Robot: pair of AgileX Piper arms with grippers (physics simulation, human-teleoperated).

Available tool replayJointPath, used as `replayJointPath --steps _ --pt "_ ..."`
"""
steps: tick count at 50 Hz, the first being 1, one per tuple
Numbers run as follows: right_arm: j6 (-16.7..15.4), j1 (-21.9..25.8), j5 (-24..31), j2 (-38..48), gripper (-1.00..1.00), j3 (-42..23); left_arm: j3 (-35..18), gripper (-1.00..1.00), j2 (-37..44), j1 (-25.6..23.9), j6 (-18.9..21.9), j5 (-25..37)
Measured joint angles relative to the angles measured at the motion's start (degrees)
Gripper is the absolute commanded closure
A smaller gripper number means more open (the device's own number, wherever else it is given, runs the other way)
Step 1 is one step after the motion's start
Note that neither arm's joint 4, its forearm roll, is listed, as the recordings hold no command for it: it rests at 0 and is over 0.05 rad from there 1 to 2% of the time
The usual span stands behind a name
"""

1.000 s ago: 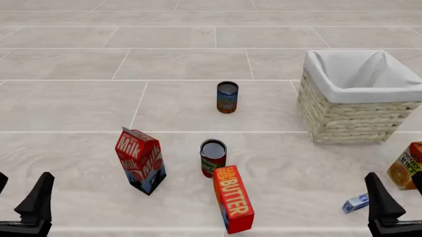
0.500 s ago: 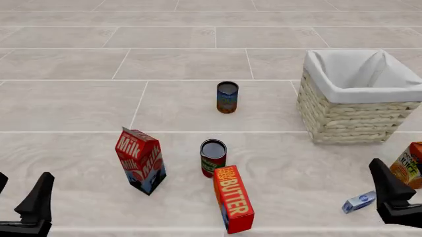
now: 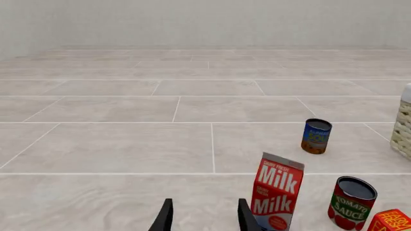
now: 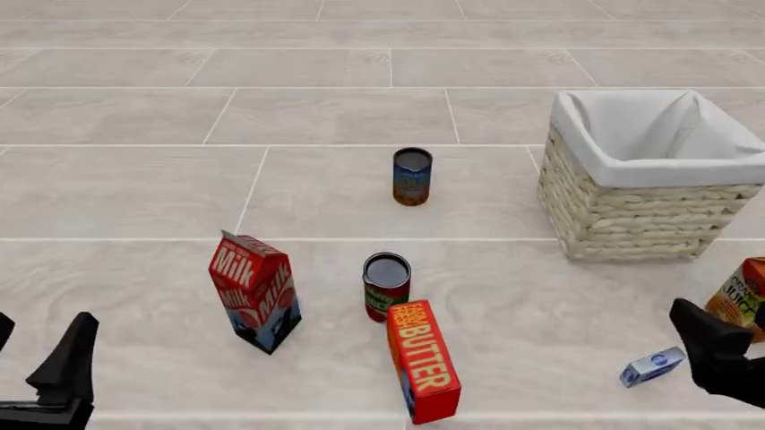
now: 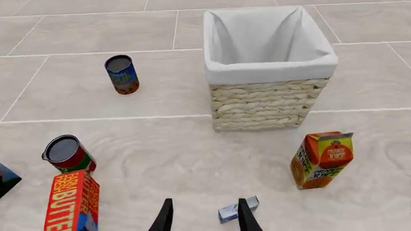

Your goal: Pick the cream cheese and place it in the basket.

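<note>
The right pincer [image 5: 201, 216], jaws parted, hangs just beside the cream cheese [image 5: 237, 210] lying flat on the floor [image 4: 143, 179], apparently lining up a grasp before carrying it to the basket [image 5: 270, 72].

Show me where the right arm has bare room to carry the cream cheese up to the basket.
Bare floor runs from the cream cheese up to the basket, bordered by the tomato sauce can and the orange juice carton. It is crowded around the butter box and milk carton.
</note>
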Motion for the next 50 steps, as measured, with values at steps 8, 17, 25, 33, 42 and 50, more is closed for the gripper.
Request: replayJointPath --steps 8,17,25,33,42,50 --pt "3.3 -2.2 5.5 1.8 -1.0 -2.0 0.0 -1.0 0.0 0.0 0.0 0.0" --pt "11.9 -3.8 8.7 5.0 -1.0 -1.7 0.0 -1.0 0.0 0.0 0.0 0.0" --pt "16.5 -5.2 8.8 9.9 -1.0 -1.3 0.0 -1.0 0.0 0.0 0.0 0.0" --pt "19.4 -6.7 8.0 15.8 -1.0 -1.9 0.0 -1.0 0.0 0.0 0.0 0.0" --pt "20.5 -7.8 6.6 21.0 -1.0 -2.4 0.0 -1.0 0.0 0.0 0.0 0.0" --pt "19.9 -8.8 5.2 24.8 -1.0 -2.8 0.0 -1.0 0.0 0.0 0.0 0.0"
